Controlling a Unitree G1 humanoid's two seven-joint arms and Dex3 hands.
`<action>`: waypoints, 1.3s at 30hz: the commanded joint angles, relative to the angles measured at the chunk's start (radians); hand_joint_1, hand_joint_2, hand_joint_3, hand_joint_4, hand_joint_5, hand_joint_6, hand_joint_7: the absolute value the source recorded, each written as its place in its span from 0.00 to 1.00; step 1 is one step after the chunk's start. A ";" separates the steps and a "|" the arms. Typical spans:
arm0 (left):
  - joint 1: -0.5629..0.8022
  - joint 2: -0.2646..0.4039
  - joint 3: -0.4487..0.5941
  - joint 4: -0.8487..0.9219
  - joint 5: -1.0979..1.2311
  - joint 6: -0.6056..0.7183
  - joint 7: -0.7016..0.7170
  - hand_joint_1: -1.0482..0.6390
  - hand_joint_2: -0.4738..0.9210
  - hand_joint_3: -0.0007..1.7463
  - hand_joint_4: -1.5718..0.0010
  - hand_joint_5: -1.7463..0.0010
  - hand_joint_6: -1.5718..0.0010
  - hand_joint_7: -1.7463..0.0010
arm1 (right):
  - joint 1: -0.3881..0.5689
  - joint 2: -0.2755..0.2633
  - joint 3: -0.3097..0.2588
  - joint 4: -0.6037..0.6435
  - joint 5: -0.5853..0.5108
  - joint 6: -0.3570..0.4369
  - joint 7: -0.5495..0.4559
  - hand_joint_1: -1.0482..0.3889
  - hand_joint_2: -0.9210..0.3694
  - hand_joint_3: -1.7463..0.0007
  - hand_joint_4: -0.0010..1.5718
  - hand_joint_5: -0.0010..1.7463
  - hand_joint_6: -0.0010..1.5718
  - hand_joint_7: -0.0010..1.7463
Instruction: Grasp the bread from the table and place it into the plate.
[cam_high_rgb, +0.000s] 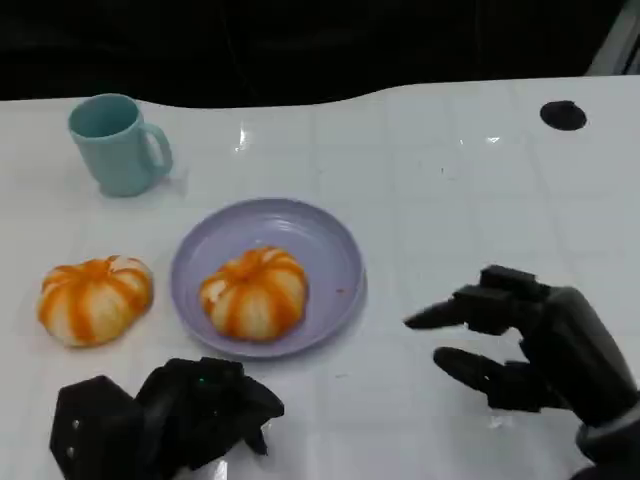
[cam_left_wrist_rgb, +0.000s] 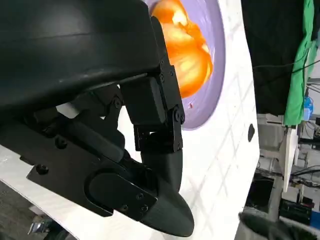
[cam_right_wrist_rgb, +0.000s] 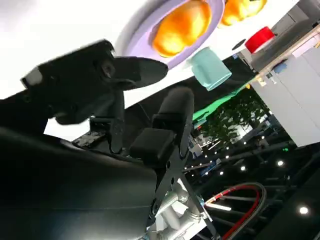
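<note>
Bread (cam_high_rgb: 254, 292) sits in the purple plate (cam_high_rgb: 330, 250) at frame centre, with the left hand (cam_high_rgb: 170, 415) curled empty at lower left and the right hand (cam_high_rgb: 530, 340) at lower right, fingers spread, holding nothing.

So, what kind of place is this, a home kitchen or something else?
Probably a lab or workshop, not a home. The white table holds only a staged setup: a mug, a plate and bread. Behind it stand cluttered shelves with cables, a green cloth and ceiling spotlights.
</note>
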 joint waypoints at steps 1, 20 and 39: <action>0.020 0.011 0.001 -0.008 0.007 0.004 0.004 0.01 0.92 0.01 0.43 0.15 0.06 0.76 | 0.040 -0.029 -0.033 0.017 0.033 -0.036 0.004 0.56 0.34 0.41 0.50 0.82 0.54 0.53; 0.029 0.023 0.009 -0.021 0.006 0.005 0.004 0.01 0.93 0.01 0.43 0.15 0.06 0.76 | 0.136 0.017 -0.049 0.053 0.005 -0.004 -0.050 0.50 0.29 0.41 0.49 1.00 0.39 0.85; 0.013 0.034 0.025 0.006 -0.003 0.008 -0.003 0.01 0.92 0.01 0.43 0.14 0.07 0.74 | 0.115 0.017 -0.019 0.089 -0.056 0.024 -0.075 0.49 0.26 0.41 0.50 1.00 0.37 0.88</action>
